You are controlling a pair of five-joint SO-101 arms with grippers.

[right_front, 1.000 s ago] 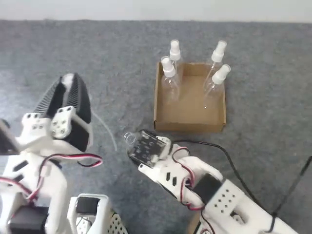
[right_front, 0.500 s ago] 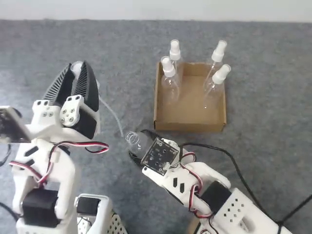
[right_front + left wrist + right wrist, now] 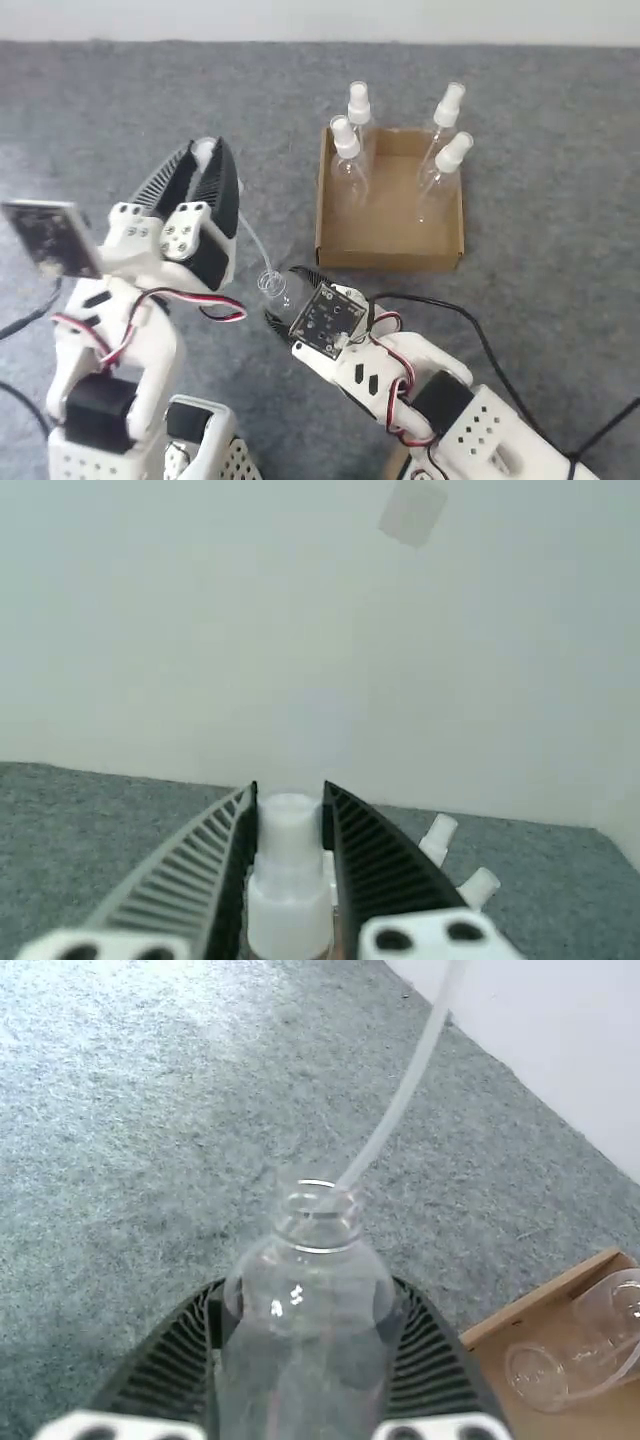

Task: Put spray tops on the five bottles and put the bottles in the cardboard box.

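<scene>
Final bottle, final top. My left end effector (image 3: 205, 165) pinches the fifth spray top (image 3: 288, 880) by its head, which as I judge it leaves the collar and the long dip tube (image 3: 395, 1110) free to go in first. My right end effector (image 3: 283, 297) is pressed against both sides of the last uncapped bottle (image 3: 305, 1300), holding it just outside the front wall of the cardboard box (image 3: 390, 258), at the corner nearer my left arm. The neck juts past my right fingertips and the open mouth is tilted away from the box, towards the incoming tube. The tube's tip sits at the rim of that mouth and seems to be just inside; how deep, I cannot tell. The spray head itself hangs well short of the neck, farther from the box. Inside the box, four capped bottles (image 3: 348, 165) stand upright above the grey bench (image 3: 120, 110).
</scene>
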